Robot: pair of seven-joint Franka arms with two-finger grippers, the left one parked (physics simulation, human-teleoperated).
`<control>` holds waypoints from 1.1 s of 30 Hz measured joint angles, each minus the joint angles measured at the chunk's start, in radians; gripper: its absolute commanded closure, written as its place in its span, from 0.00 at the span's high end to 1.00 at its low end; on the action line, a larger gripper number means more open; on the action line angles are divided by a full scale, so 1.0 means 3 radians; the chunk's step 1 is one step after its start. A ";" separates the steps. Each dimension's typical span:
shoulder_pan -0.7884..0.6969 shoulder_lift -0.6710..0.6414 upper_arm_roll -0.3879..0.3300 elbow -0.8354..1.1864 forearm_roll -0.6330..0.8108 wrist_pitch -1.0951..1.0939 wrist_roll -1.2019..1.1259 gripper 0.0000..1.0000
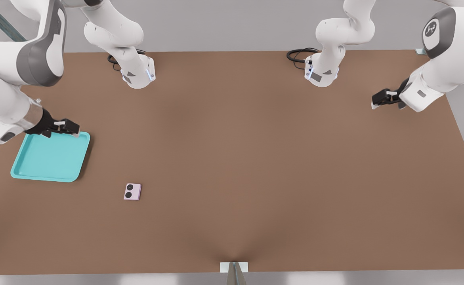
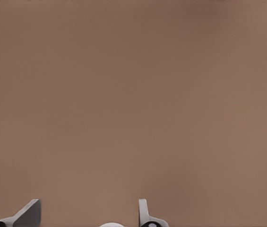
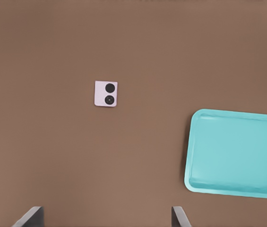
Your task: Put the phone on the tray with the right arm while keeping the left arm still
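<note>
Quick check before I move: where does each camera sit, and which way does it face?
Front view: high, opposite the arm bases, looking down on the table; shows both arms, the gripper open over the tray edge, the phone apart.
Right wrist view: on the working wrist, looking down; two fingertips show.
Left wrist view: on the parked wrist, facing bare table; fingertips only.
Front and right wrist share phone and tray.

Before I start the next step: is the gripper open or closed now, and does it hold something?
Gripper: open, holding nothing, above the tray's far edge.

The tray [image 3: 235,153] runs off the right wrist view's edge.
</note>
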 measured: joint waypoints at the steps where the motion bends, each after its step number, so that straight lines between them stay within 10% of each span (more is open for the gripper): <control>1: -0.0003 0.0023 0.0000 0.0002 -0.0002 0.0055 0.0000 1.00; 20: 0.0485 0.2389 -0.0011 0.0202 0.0087 0.2318 0.0411 1.00; 33: 0.0272 0.1859 0.0025 -0.1215 0.0130 0.3132 0.0572 1.00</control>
